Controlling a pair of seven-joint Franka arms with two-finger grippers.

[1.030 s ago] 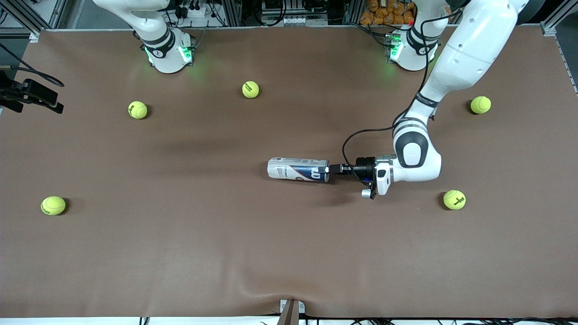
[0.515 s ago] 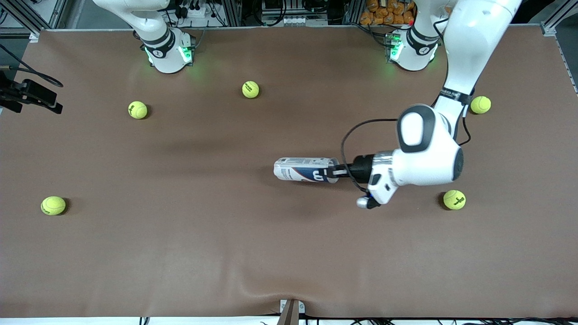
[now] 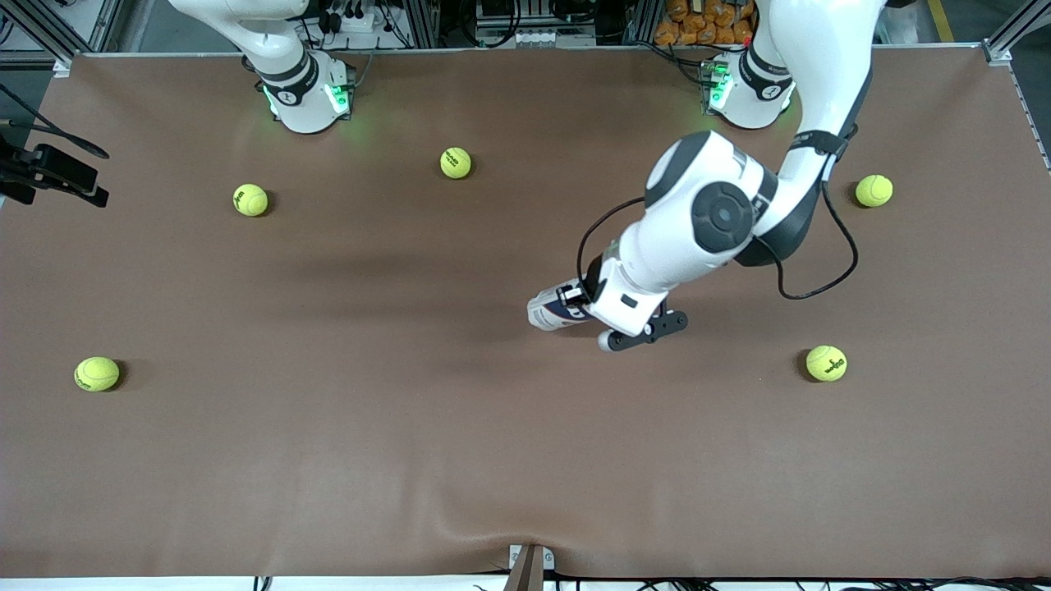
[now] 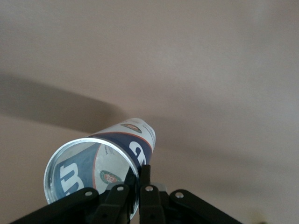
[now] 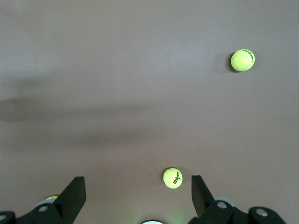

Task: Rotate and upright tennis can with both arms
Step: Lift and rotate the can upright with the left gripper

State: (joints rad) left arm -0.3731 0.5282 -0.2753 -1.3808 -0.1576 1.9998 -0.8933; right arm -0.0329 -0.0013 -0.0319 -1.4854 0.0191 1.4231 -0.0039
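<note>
The tennis can (image 3: 552,314) is near the table's middle, mostly hidden under the left arm's wrist, with only its white and navy end showing. In the left wrist view the can (image 4: 126,140) is tilted, its silver-rimmed open end raised and its other end toward the brown table. My left gripper (image 3: 585,305) (image 4: 139,171) is shut on the can's wall at the rim, one finger inside and one outside. My right gripper (image 5: 138,186) hangs open and empty high over the table. It shows in its own wrist view and at the front view's left edge.
Yellow-green tennis balls lie scattered: one (image 3: 456,162) and another (image 3: 250,199) near the right arm's base, one (image 3: 97,373) at that end of the table, and two (image 3: 874,190) (image 3: 826,363) at the left arm's end. My black right gripper juts in at the table's edge.
The left arm has swung its wrist up and over the can, keeping its grip on the rim. The can has tipped from lying flat to steeply tilted. The right arm has not moved.
</note>
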